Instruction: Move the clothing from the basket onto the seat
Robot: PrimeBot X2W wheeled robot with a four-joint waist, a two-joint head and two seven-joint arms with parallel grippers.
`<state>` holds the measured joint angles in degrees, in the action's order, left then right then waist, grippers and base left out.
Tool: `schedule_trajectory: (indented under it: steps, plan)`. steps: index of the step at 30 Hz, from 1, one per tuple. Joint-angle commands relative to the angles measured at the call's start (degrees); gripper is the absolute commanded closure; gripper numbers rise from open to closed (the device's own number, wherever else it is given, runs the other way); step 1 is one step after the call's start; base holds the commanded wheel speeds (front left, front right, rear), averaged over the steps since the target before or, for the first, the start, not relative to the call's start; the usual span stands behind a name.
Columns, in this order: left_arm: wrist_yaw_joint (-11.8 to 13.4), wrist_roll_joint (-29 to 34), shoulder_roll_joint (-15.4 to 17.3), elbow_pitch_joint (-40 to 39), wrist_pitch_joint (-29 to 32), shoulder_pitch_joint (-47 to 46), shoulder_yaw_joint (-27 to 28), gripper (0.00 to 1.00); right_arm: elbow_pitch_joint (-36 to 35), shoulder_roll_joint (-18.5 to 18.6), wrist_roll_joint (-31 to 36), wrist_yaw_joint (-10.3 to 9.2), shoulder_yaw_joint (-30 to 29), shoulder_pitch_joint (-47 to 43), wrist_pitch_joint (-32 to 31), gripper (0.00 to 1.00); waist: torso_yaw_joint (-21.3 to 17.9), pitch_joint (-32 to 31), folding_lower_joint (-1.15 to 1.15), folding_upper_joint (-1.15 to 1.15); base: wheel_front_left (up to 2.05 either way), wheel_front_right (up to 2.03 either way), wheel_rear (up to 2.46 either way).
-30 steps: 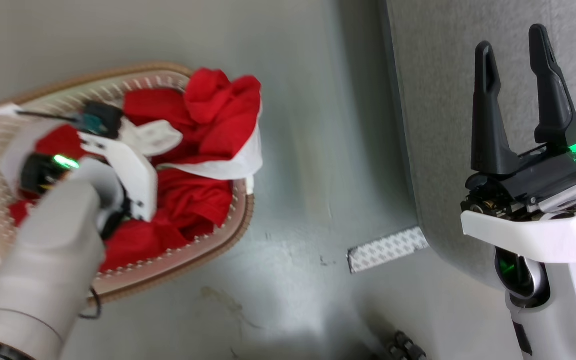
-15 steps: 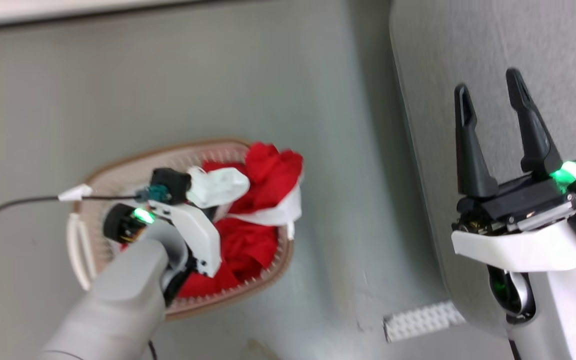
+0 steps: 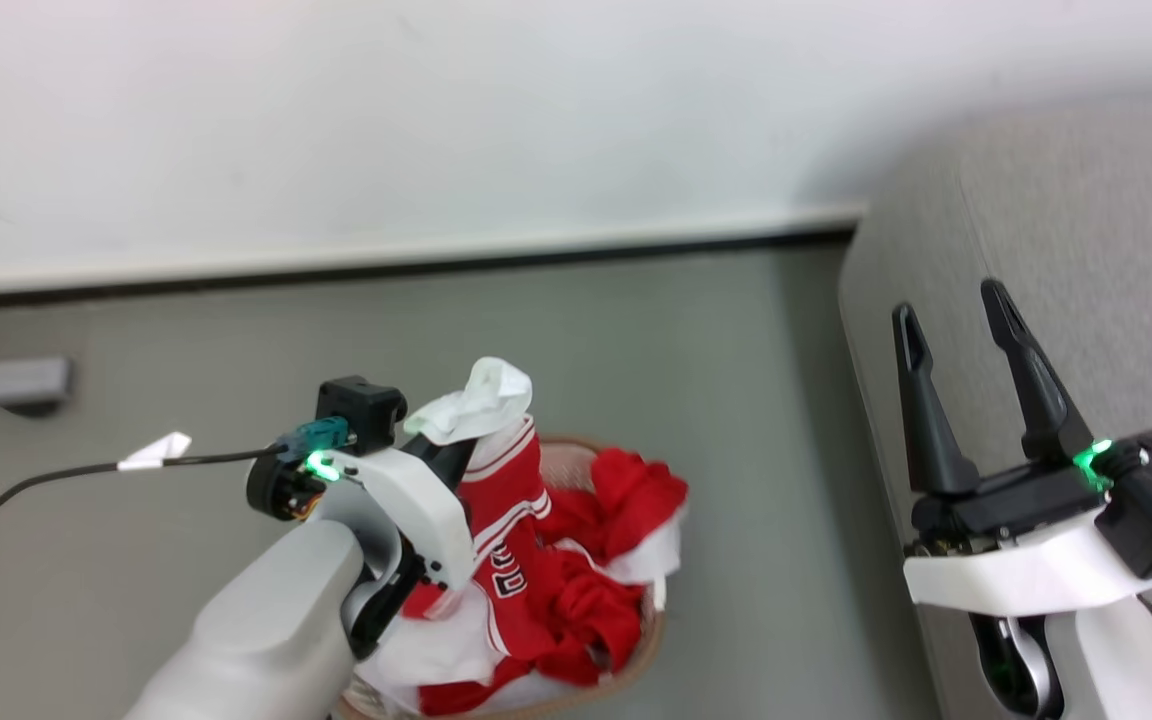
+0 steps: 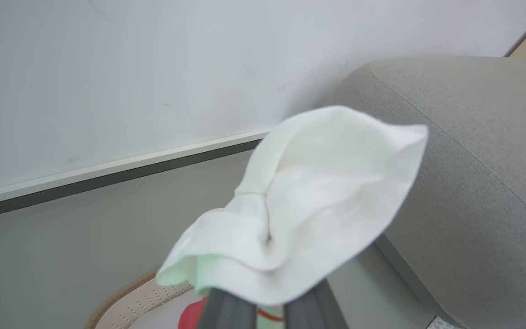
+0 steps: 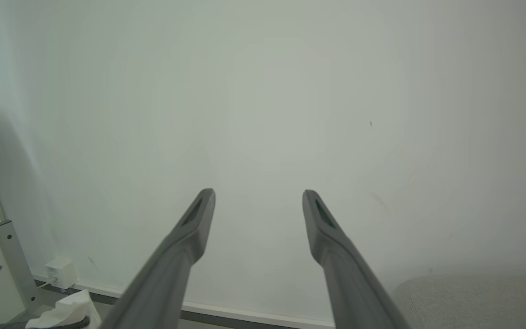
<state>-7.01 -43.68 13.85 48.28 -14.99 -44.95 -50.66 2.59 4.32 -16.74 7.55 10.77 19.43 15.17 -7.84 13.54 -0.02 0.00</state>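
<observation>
Left gripper (image 3: 458,442): its two dark fingers (image 4: 226,314) are pinched close together on a white fold of the clothing (image 3: 511,505), above the basket.
Clothing, held piece: red with white stripe trim and dark lettering. It hangs from the pinch down into the basket, and the white fold bunches above the fingertips.
Clothing, the rest: a crumpled red and white heap inside the basket, with some white cloth at its right rim.
Basket (image 3: 648,642): cream, perforated, with a tan rim. It stands on the grey floor (image 3: 736,400), near the seat's left side.
Seat (image 3: 1086,230): a light-grey sofa on the right, against the white wall (image 3: 536,120).
Right gripper (image 3: 947,298): fingers spread wide apart and holding nothing. They point up in front of the seat's edge, well apart from the basket.
</observation>
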Motion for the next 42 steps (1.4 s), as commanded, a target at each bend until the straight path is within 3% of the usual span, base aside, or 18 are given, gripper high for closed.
schedule_trajectory:
  steps: [1,10,20,31,42]
  plan:
    - [0.38,0.69,0.56,-0.84,-0.24,1.04,0.49,1.0,0.23,0.53,-0.3,-0.12,-0.16,-0.94,-0.04,0.0,2.58,-3.96,0.02,0.0,0.0,0.0,0.0]
    - [3.63,4.35,2.69,-15.47,-0.21,5.47,6.62,1.0,1.26,1.04,-1.58,-0.12,0.95,-4.78,-0.04,0.0,3.65,-9.58,0.02,0.0,0.0,0.0,0.0]
    - [6.8,5.76,4.09,-26.28,0.94,4.16,8.27,1.0,2.44,1.22,-2.64,-0.12,3.14,-7.32,-0.04,0.0,4.32,-11.96,0.02,0.0,0.0,0.0,0.0]
    - [8.36,5.74,4.77,-31.68,3.34,4.7,7.54,1.0,3.92,1.74,-3.55,-0.12,6.27,-7.52,-0.04,0.0,4.15,-12.41,0.02,0.0,0.0,0.0,0.0]
    - [7.83,6.0,3.14,-32.89,4.85,4.18,5.2,1.0,8.02,1.78,-4.68,-0.12,14.36,-4.72,-0.03,0.0,6.3,-12.9,0.02,0.0,0.0,0.0,0.0]
